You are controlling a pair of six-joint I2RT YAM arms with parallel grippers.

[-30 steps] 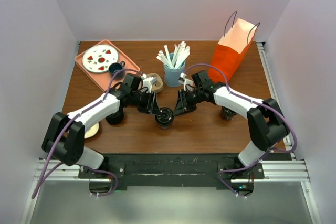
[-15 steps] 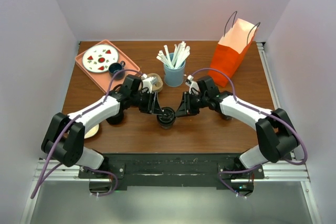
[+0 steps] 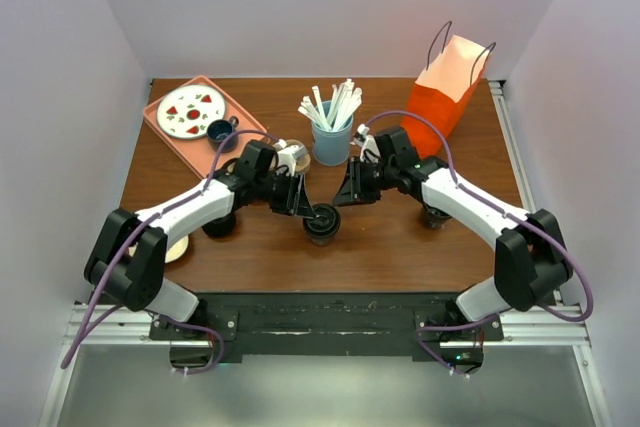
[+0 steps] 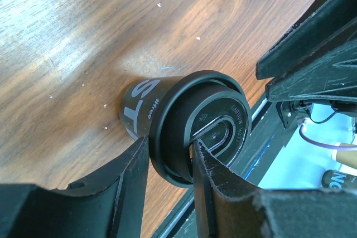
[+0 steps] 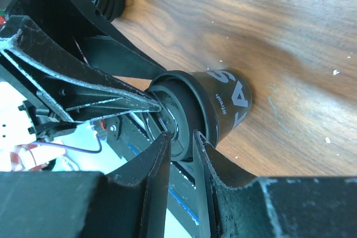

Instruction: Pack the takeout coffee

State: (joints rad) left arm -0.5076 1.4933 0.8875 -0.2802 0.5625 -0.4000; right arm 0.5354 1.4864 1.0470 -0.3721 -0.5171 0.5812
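from above, the black coffee cup (image 3: 322,225) stands upright with its lid on, near the middle of the wooden counter (image 3: 385,252), a little toward 6 o'clock. the left fingers (image 3: 308,205) reach it from 10 o'clock and meet its rim. the right fingers (image 3: 343,194) sit at the cup's 1 o'clock, near it but apart from it. at 12 o'clock from the cup stands a blue holder (image 3: 331,144) full of white sticks. an orange paper bag (image 3: 440,102) leans at the counter's 2 o'clock corner. a pink tray (image 3: 170,137) with a plate (image 3: 192,112) and a small dark cup (image 3: 220,130) lies at 10 o'clock.

from the left wrist, the coffee cup (image 4: 136,110) shows white letters on its side, and its lid (image 4: 215,129) faces the camera. the left fingers (image 4: 134,176) are closed on the lid's edge: one presses the outer wall at the rim, the other lies across the lid top, with the rim pinched between them. the right fingers (image 4: 312,54) show as dark wedges at 2 o'clock, clear of the cup.

from the right wrist, the right fingers (image 5: 159,165) are drawn together to a thin slit with nothing seen in it. their tips point at the lid's rim, and in this view i cannot tell whether they touch it. the coffee cup (image 5: 228,104) stands beyond them at 1 o'clock. the left fingers (image 5: 100,98) come to its lid from 10 o'clock.
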